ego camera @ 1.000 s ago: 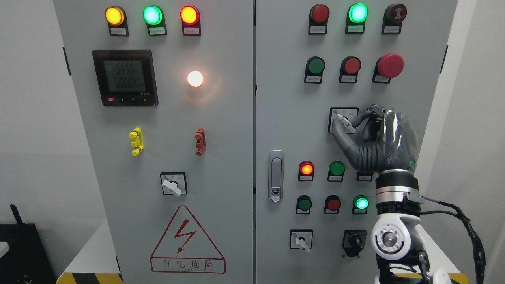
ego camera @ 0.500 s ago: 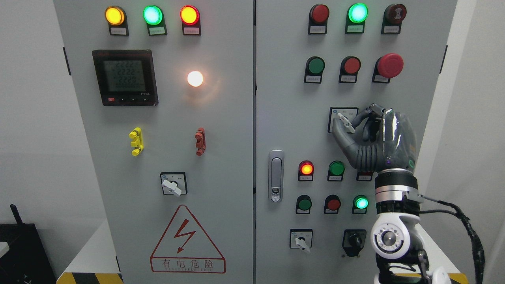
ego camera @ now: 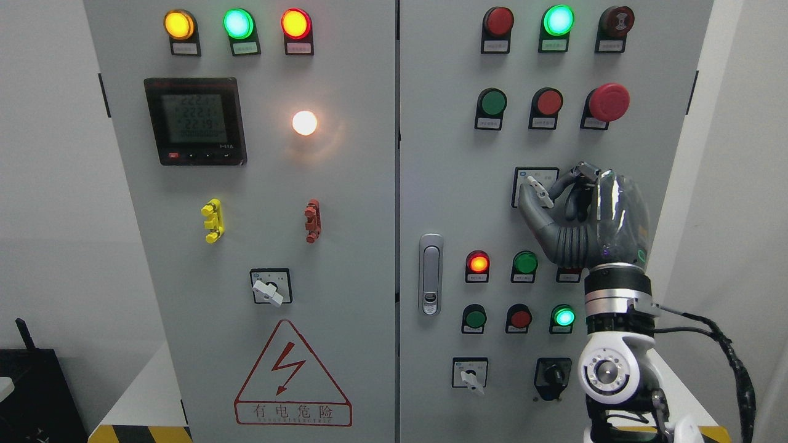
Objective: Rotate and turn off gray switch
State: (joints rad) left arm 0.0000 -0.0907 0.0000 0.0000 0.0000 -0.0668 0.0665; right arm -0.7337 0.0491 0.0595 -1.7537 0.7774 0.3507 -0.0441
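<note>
The gray switch [ego camera: 537,186] is a small pale lever on a square white-faced plate, mid-height on the cabinet's right door [ego camera: 443,184]. My right hand [ego camera: 540,197] reaches up from the lower right, with its dark thumb [ego camera: 528,209] below and left of the lever and a finger [ego camera: 563,181] curling in from the right. The two pinch the lever, which points up and to the left. The hand's back hides the plate's right part. My left arm does not show.
A green button [ego camera: 525,263] and a lit red one [ego camera: 478,263] sit just under the hand. A red mushroom button [ego camera: 608,101] is above it. Lower down are another gray rotary switch [ego camera: 471,375] and a black knob [ego camera: 552,374]. The door latch [ego camera: 431,274] is left.
The right hand has stayed on the lever. The digits on the left door's meter have changed.
</note>
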